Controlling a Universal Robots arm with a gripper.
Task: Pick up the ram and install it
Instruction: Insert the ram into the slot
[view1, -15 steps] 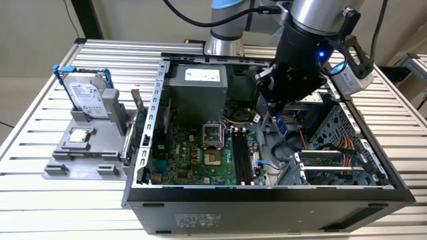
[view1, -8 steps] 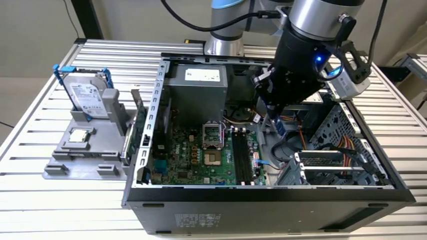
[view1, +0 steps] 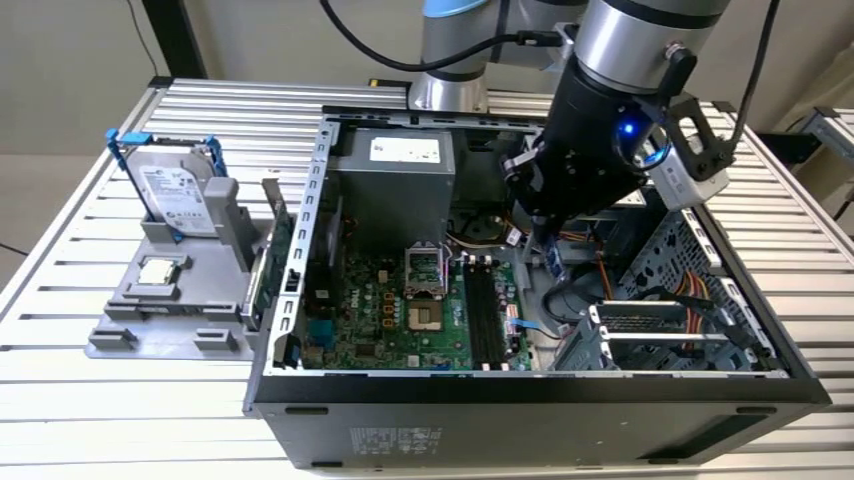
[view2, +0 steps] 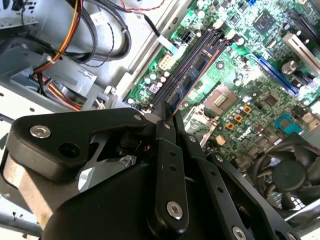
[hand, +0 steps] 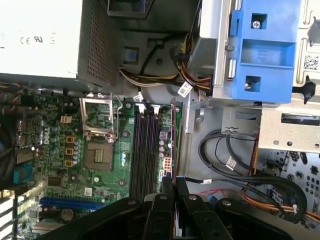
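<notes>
My gripper (view1: 546, 238) is inside the open computer case, shut on the ram (view1: 551, 262), a thin bluish stick hanging below the fingers. In the second wrist view the ram (view2: 200, 65) runs out from between the fingertips (view2: 163, 114), blue with dark chips. In the first wrist view the ram (hand: 173, 135) shows edge-on as a thin line ahead of the gripper (hand: 174, 183). The black memory slots (view1: 483, 310) (hand: 145, 150) lie on the green motherboard below. The ram is above them, slightly toward the exterior view's right, and not seated.
A grey holder (view1: 160, 300) outside the case, on the exterior view's left, carries a hard drive (view1: 174, 190) and a small square chip (view1: 160, 270). A green card (view1: 276, 255) stands next to the case wall. The CPU socket (view1: 424, 290), power supply (view1: 394, 165), cables (hand: 235, 170) and drive cage (view1: 667, 320) crowd the case.
</notes>
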